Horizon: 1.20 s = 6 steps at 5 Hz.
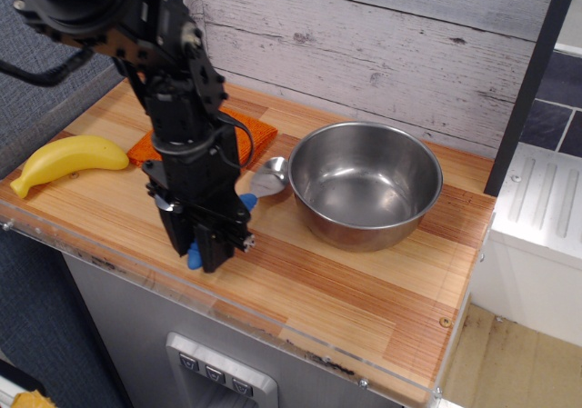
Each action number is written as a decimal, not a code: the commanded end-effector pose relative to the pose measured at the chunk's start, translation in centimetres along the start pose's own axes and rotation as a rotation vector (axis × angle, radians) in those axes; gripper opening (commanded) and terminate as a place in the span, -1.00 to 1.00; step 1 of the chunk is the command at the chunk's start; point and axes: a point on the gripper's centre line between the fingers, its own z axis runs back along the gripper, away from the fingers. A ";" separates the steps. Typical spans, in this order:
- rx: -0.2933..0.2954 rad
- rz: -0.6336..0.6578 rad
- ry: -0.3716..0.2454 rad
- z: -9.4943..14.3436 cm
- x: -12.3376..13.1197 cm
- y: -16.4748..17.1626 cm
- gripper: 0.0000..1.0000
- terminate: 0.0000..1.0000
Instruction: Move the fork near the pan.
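1. The pan (366,183), a deep stainless-steel bowl with a shiny inside, stands on the wooden counter (364,285) and serves as the landmark here.
2. The fork (257,190) lies just to the left of the pan; its rounded metal head is right beside the pan's rim, and whether the two touch cannot be told.
3. The fork's blue handle runs away from the pan toward the counter's front edge, mostly hidden by the arm; a bit of blue shows at the lower end.
4. The gripper (207,249) is at the handle, left of the pan and near the front edge. Its jaws appear closed around the blue handle, though the black body covers most of the grip.
5. The orange cloth (245,131) lies folded left of the pan, toward the back wall, partly behind the arm.
6. The yellow banana (62,161) rests well apart from the pan, at the counter's far left end.
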 end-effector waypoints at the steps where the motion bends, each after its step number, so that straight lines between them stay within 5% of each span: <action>1: -0.004 -0.024 0.019 -0.2 0.7 -0.7 1.00 -1.00; 2: -0.003 -0.038 -0.011 1.5 1.0 -1.1 1.00 -1.00; 4: 0.002 -0.038 -0.133 10.2 1.6 1.1 1.00 -1.00; 6: 0.074 0.017 -0.130 9.8 2.7 5.8 1.00 -1.00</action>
